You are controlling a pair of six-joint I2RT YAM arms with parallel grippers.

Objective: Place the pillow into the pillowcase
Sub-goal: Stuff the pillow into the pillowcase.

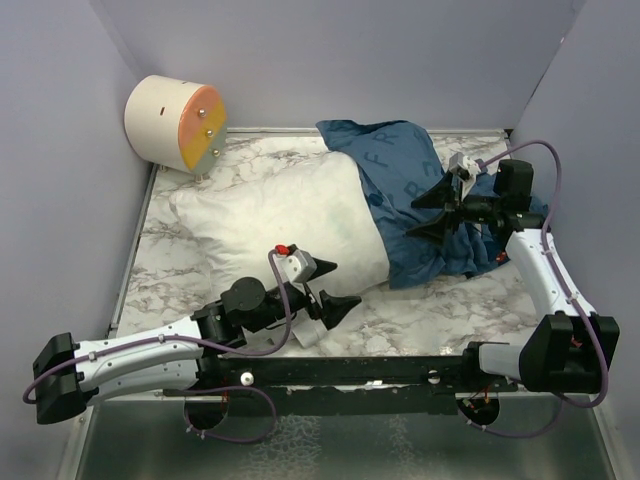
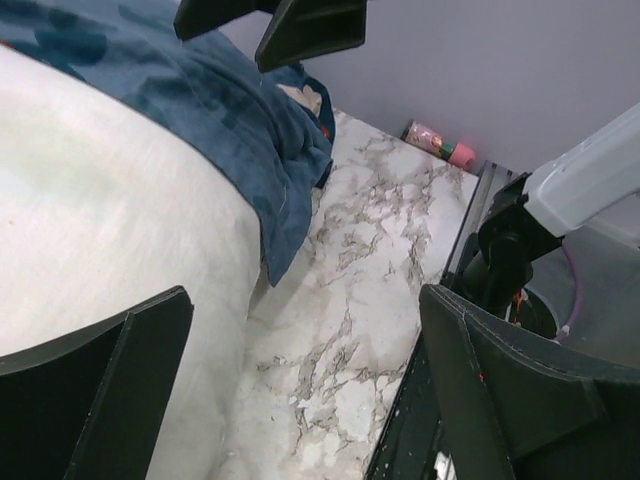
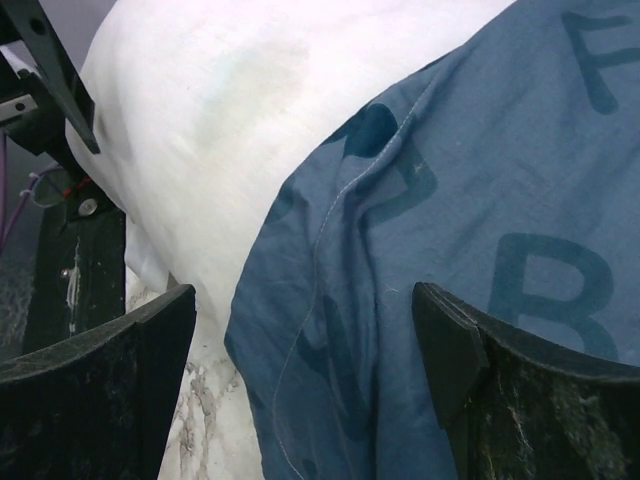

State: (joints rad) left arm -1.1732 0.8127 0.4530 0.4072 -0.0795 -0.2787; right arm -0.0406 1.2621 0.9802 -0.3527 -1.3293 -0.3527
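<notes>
The white pillow [image 1: 270, 215] lies across the marble table, its right end beside the blue lettered pillowcase [image 1: 400, 165]. The pillowcase's hem [image 3: 330, 250] lies against the pillow [image 3: 220, 100]. My left gripper [image 1: 347, 282] hovers open at the pillow's near right corner, over bare marble, with nothing between its fingers [image 2: 100, 385]. In the left wrist view the pillow [image 2: 100, 220] and pillowcase [image 2: 220, 110] lie to its left. My right gripper [image 1: 411, 218] stands open just above the pillowcase near the hem. Its fingers [image 3: 500, 390] straddle blue cloth without pinching it.
A cream cylinder with an orange face [image 1: 175, 122] rests in the back left corner. Grey walls close off the table's left, back and right sides. A black rail [image 1: 400, 375] runs along the near edge. A small pink object [image 2: 437, 140] lies by the right wall.
</notes>
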